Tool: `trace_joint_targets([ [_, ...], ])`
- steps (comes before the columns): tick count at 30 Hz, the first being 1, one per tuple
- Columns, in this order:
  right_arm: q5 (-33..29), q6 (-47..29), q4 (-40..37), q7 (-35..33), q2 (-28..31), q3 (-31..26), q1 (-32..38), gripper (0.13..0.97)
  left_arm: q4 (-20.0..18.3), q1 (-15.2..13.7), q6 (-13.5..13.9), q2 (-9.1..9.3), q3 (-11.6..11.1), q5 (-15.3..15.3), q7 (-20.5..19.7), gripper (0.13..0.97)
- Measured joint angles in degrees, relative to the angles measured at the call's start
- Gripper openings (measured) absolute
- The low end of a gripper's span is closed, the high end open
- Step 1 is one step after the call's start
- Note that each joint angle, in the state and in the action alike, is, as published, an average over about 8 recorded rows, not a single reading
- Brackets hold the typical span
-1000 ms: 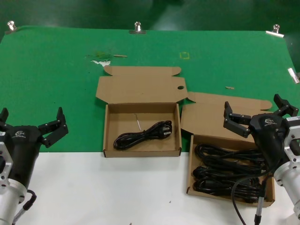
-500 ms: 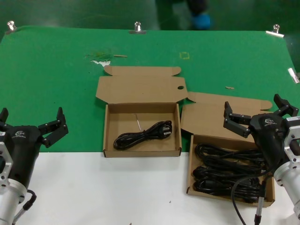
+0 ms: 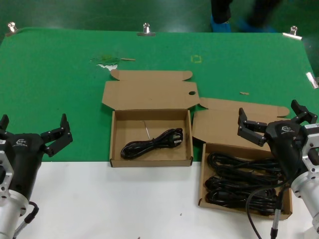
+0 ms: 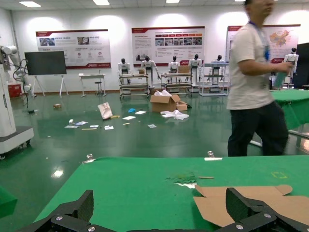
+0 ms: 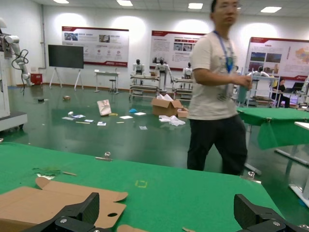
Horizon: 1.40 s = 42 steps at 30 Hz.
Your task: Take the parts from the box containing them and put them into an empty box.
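Both arms end in silver-grey metal wrist cylinders, capped by rounded black housings with a small pale logo. Left gripper point(image 3: 34, 130) and right gripper point(image 3: 276, 117): black, angular, paired fingers, small silver screws at the knuckles. Thin black cable point(image 3: 259, 211) loops by the right wrist.

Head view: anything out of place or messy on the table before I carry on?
Some scattered pale and green debris lies on the green mat beyond the narrower box. The wider box sits skewed, its lid overlapping the narrower box's corner. Nothing looks damaged.
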Motion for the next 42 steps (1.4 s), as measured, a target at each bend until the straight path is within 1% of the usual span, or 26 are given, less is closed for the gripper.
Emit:
trace_joint_targets([
  [42, 0.0, 0.0, 0.0, 0.0, 0.0, 0.0, 0.0, 0.966, 0.0, 0.0, 0.0, 0.0, 0.0, 0.0, 0.0, 0.966],
])
